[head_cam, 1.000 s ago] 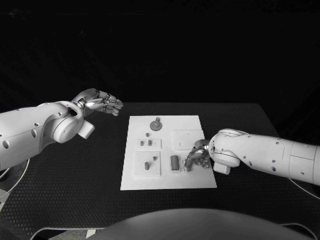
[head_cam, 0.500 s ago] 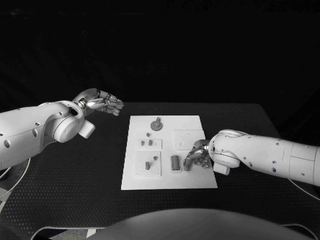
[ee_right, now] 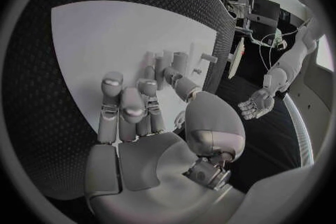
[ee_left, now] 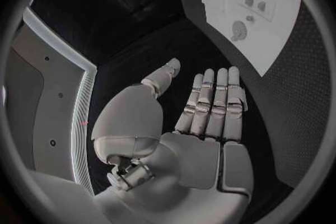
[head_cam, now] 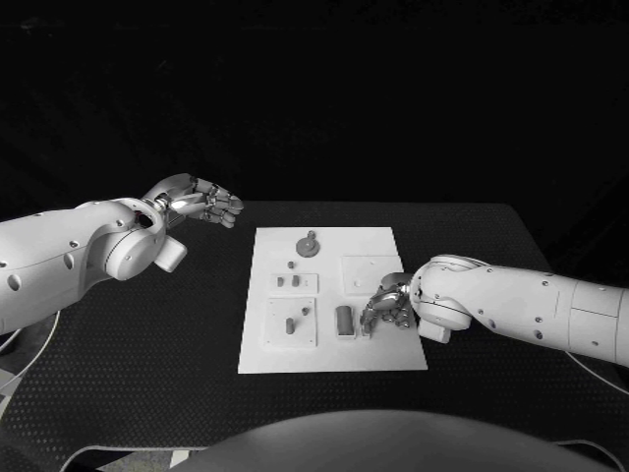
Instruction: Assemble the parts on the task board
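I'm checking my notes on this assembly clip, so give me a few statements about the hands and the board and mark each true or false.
1. The left hand hovers off the task board, holding nothing. True.
2. The right hand is raised high above the table. False: it is down at the board's right side, by an upright part.
3. The board is black. False: it is white, on a black table.
4. A round part lies near the board's far end. True.

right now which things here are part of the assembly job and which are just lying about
Part of the job:
- white rectangular task board
- small grey upright peg part by the right hand
- round grey wheel part at the far end
- small grey parts in the board's recesses

Just there:
- black textured table
- left hand, raised and holding nothing
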